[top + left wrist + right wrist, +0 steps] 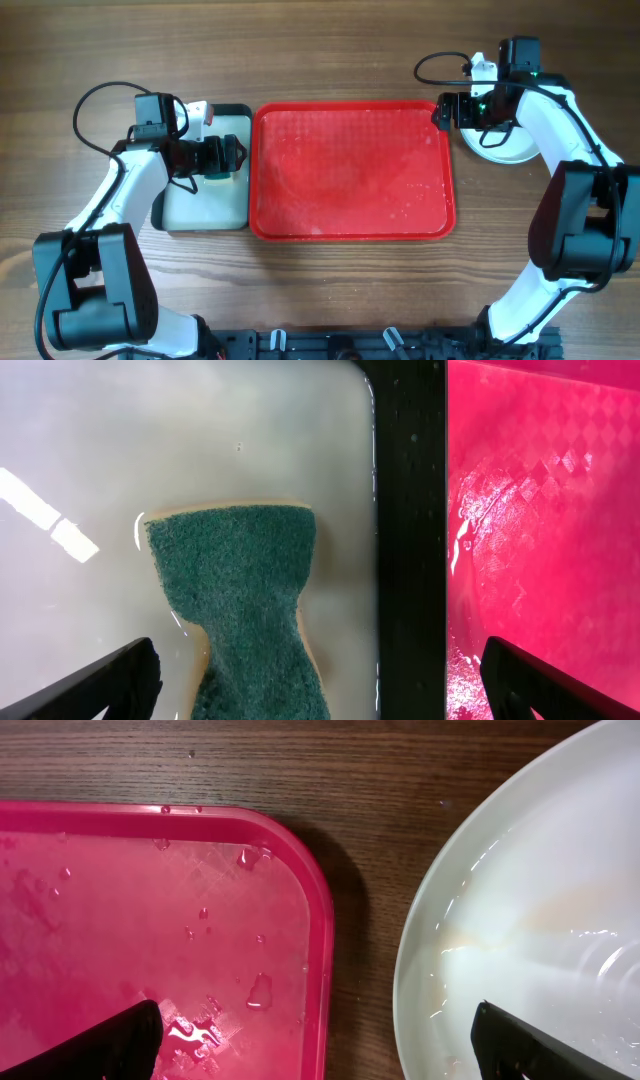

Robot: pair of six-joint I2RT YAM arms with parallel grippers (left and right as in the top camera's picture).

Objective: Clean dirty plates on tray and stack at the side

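Observation:
The red tray (350, 215) lies mid-table, wet and holding no plates; it also shows in the right wrist view (150, 900) and the left wrist view (560, 510). A white plate (503, 152) sits on the table just right of the tray, wet, with a faint yellowish streak (520, 920). No turquoise plate shows. My right gripper (441, 113) (322, 1045) is open and empty, spanning the gap between the tray's far right corner and the plate. My left gripper (233, 155) (320, 685) is open over a green sponge (240, 590).
The sponge (216, 177) lies in shallow water in a small black-rimmed tray (200, 215) with a pale inside, right against the red tray's left edge; its black rim (408, 510) shows in the left wrist view. Wooden table all around.

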